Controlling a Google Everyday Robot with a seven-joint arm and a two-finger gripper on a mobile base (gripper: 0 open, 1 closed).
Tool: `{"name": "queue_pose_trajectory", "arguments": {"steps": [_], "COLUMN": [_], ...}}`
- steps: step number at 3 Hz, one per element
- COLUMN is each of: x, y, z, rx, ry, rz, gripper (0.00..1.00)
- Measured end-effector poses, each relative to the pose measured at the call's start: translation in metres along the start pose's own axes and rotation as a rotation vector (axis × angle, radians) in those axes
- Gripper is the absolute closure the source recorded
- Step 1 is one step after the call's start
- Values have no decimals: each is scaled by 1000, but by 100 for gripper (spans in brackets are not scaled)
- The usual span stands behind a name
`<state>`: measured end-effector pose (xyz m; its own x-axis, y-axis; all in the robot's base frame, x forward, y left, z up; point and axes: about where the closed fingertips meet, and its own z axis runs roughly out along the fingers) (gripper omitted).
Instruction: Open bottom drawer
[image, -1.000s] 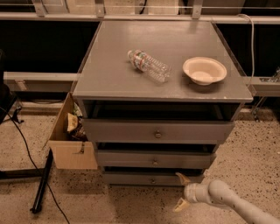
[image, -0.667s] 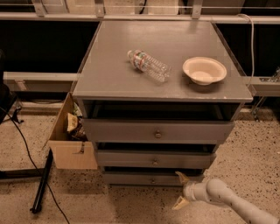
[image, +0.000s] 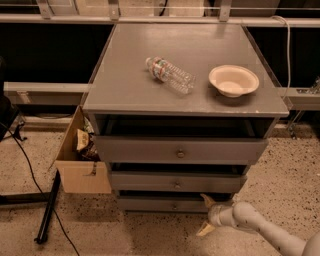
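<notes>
At the far left a black cable (image: 26, 161) trails over the speckled floor (image: 292, 172), and a black stand leg (image: 47, 210) lies slantwise beside it. Next stands an open cardboard box (image: 82, 177) with crumpled wrappers inside, pushed up against the left side of a grey cabinet (image: 125, 90). On the cabinet's flat top a clear plastic water bottle (image: 170, 75) lies on its side near the middle. Below it the three drawer fronts step down in size: the top drawer (image: 145, 149), widest and tallest, stands pulled out a little with a dark gap above it; the middle drawer (image: 145, 181) sits under it; and the bottom drawer (image: 145, 203), the slimmest, is lowest, just above the floor, with its small round knob (image: 174, 205) in the centre of the panel. To the right on the cabinet top sits a pale paper bowl (image: 233, 80), well apart from the bottle. Lower right, the gripper (image: 206, 215) hovers in front of the bottom drawer's right end, right of the knob, its two tan fingers (image: 206, 200) spread apart with nothing between them; whether the upper finger touches the panel cannot be told. The white arm (image: 260, 227) runs off to the lower right corner, and a white cord (image: 287, 40) hangs behind the cabinet.
</notes>
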<state>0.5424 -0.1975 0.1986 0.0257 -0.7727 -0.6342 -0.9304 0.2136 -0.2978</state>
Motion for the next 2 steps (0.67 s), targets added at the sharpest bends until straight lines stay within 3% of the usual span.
{"name": "queue_pose_trajectory", "arguments": {"steps": [2], "x": [16], "y": [-10], "z": [15], "rx": [16], "ry": [59], "rz": [6], "gripper": [0]}}
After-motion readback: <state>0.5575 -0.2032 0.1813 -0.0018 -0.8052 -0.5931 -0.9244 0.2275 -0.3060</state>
